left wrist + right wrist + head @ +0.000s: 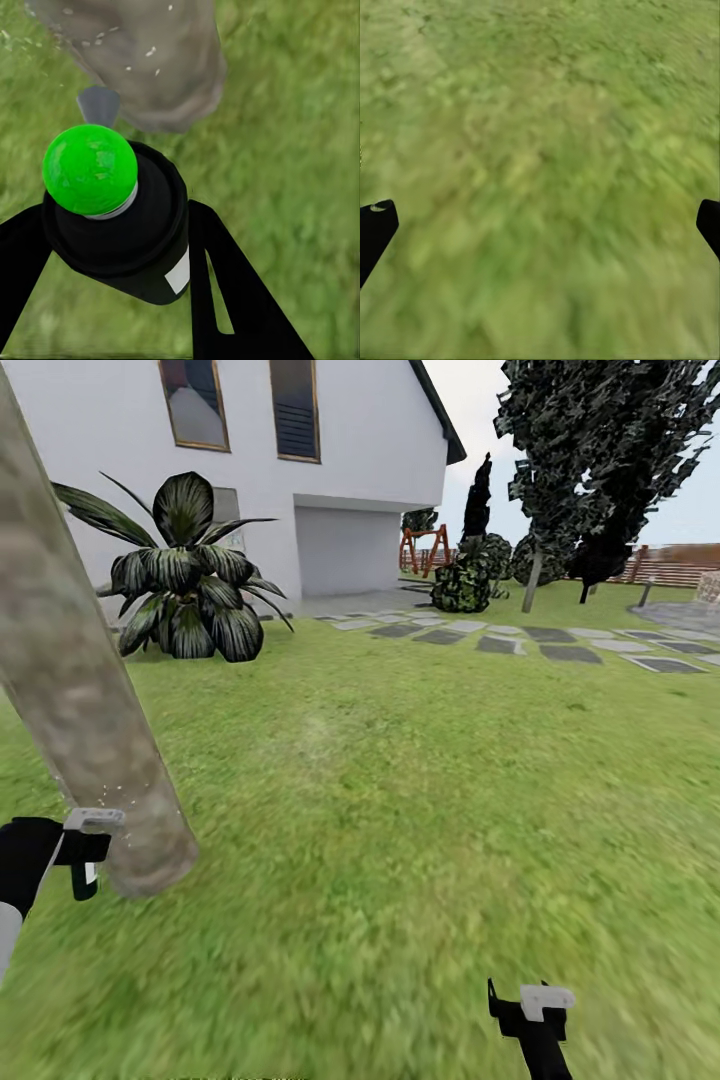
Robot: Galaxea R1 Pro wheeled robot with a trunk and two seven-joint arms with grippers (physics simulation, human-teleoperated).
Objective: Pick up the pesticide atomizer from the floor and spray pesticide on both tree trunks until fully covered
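- The left gripper (112, 247) has its jaws clamped on the atomizer (120, 225), whose green cap (90, 169) faces the wrist camera.
- The trunk (70, 690) stands just beyond the atomizer at the lawn's (420, 810) near left, leaning, its long axis running up out of the head view; white specks dot the bark.
- The left arm is the nearer; the right gripper (530, 1010) hangs over bare grass, jaws apart.
- The nozzle is hidden; the second tree cannot be made out.
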